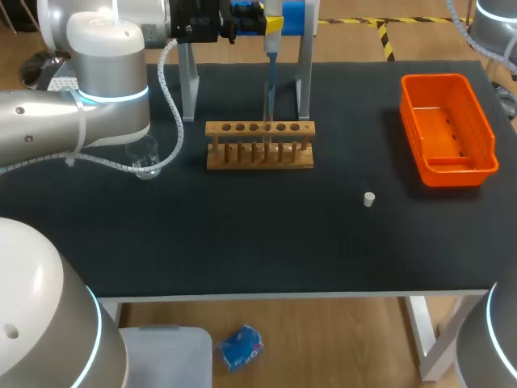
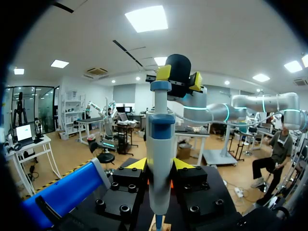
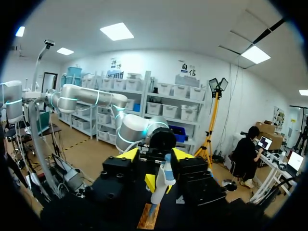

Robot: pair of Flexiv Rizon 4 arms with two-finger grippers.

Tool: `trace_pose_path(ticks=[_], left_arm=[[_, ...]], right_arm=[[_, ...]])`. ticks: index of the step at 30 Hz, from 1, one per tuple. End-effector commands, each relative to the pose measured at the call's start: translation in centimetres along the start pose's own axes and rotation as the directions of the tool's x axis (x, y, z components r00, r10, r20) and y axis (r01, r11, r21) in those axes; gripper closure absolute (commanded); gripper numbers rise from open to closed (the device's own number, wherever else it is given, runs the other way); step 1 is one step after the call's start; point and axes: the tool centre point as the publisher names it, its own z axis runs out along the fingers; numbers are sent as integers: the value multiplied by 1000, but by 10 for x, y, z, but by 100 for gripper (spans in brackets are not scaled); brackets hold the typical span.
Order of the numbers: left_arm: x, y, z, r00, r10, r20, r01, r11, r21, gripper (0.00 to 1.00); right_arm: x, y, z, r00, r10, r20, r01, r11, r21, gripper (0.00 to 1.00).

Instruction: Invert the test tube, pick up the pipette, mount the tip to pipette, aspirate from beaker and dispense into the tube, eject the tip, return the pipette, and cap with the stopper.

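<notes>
Beaker (image 1: 146,158): near the bench's left edge, partly under the left arm.
Left claw (image 2: 160,166): at the far edge, clamped on the pipette from two sides.
Pipette (image 1: 274,24): upright between the stand's (image 1: 305,81) legs, with its thin shaft reaching down into the clear tube in the rack.
Rack (image 1: 259,145): middle of the bench, toward the far edge; a clear tube stands in it.
Stopper (image 1: 369,199): loose on the bench, right of middle.
Orange basket (image 1: 448,129): far right corner, no tip visible inside.
Right claw (image 3: 155,154): fingers apart, holding nothing, facing the pipette.
Progress: probably well along, at dispensing into the tube. Aspirating looks done; ejecting, returning and capping all look undone.
</notes>
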Motion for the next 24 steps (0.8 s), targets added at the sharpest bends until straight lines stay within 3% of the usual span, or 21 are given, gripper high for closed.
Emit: trace_pose_path(ticks=[1, 8, 20, 24], left_arm=[[1, 0, 0, 1000, 1, 5, -1, 1000, 3, 100], [1, 0, 0, 1000, 1, 5, -1, 1000, 3, 100], [1, 0, 0, 1000, 1, 5, -1, 1000, 3, 100], [1, 0, 0, 1000, 1, 5, -1, 1000, 3, 100]], right_arm=[[-2, 0, -1, 1000, 0, -9, 0, 1000, 2, 100], [-2, 0, -1, 1000, 0, -9, 0, 1000, 2, 100], [-16, 2, 32, 998, 41, -55, -47, 993, -104, 100], [-20, 2, 42, 997, 44, -63, -50, 993, -107, 100]])
